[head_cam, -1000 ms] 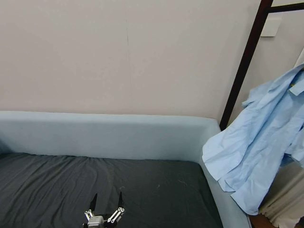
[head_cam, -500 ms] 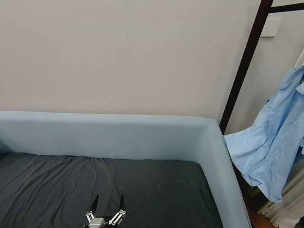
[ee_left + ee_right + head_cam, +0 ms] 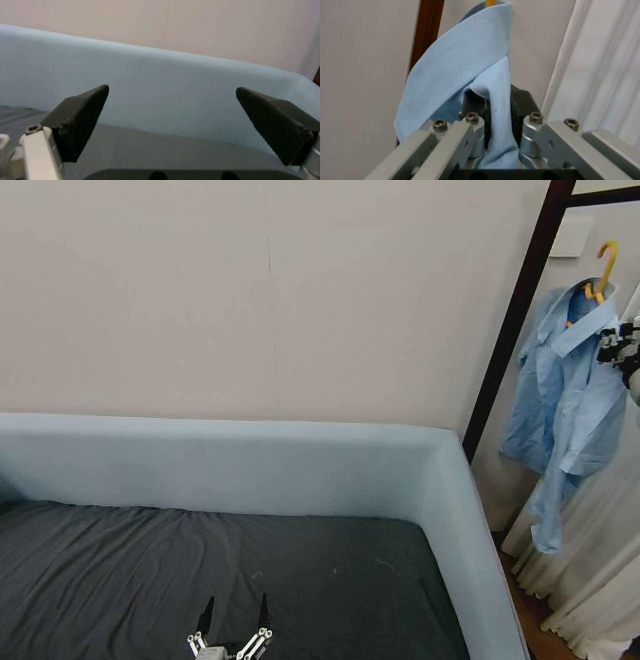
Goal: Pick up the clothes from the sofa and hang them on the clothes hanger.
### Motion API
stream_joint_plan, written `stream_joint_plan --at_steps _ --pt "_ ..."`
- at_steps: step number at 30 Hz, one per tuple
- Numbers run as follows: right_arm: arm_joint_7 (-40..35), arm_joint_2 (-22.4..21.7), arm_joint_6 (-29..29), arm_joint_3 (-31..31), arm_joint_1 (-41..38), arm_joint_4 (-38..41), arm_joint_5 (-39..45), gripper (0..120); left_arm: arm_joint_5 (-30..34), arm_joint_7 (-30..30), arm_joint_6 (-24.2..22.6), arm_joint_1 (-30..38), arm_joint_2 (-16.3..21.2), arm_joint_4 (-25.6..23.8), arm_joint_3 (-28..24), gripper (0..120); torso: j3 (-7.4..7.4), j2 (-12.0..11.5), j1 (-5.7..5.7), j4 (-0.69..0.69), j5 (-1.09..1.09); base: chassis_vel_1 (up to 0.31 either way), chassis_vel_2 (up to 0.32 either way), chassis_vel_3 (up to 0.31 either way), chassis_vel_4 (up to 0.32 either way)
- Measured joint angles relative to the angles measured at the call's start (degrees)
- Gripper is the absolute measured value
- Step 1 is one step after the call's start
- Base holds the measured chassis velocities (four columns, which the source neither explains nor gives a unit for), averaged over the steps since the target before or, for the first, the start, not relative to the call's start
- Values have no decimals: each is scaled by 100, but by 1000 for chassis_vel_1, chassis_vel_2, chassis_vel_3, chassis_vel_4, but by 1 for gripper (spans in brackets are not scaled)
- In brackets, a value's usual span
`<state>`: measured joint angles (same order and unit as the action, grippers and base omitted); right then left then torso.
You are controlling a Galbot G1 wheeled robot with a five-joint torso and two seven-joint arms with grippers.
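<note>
Left end effector (image 3: 172,112): black textured wedge fingertips (image 3: 81,117), silver screwed linkages (image 3: 37,155)

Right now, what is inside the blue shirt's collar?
A yellow hanger: its hook sticks out above the collar, the rest is covered by the blue shirt. The right gripper is shut on the shirt.

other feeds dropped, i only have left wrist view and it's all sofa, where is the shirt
Observer: The blue shirt hangs on a yellow hanger past the sofa's right end, beside the dark rack, well right of your left gripper.
Operator: what's holding it up
Observer: The right gripper, shut on fabric just under the collar.
Operator: is the hook on the bar
Observer: No, the hook sits below the rack's top bar, apart from it.
</note>
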<state>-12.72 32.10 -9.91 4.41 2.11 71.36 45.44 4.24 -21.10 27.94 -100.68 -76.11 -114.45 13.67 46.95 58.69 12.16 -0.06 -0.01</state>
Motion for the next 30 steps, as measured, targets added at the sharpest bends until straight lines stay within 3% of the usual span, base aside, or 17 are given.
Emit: stream_joint_plan --at_steps 10,17,21,25,30 --pt "-216 129 109 246 -504 24 -873 8 -38 0 75 -40 -31 11 43 100 0 0 0 -3 2 0 0 0 0" --pt "-382 85 -93 214 -545 378 -960 8 -37 0 179 -89 50 -2 159 100 -1 0 -1 -3 2 0 0 0 0" --pt "-297 -259 -520 -58 39 1091 -957 8 2 -4 247 -123 41 -4 180 100 -2 1 -2 -6 1 0 0 0 0" --pt "-391 -311 -580 -142 315 1044 -875 8 1 -5 269 -131 43 -13 169 100 -1 1 -2 1 1 0 0 0 0" --pt "-392 -505 -469 -266 489 1230 -929 8 -3 -2 269 -138 66 -49 161 100 -1 1 -1 -3 2 0 0 0 0"
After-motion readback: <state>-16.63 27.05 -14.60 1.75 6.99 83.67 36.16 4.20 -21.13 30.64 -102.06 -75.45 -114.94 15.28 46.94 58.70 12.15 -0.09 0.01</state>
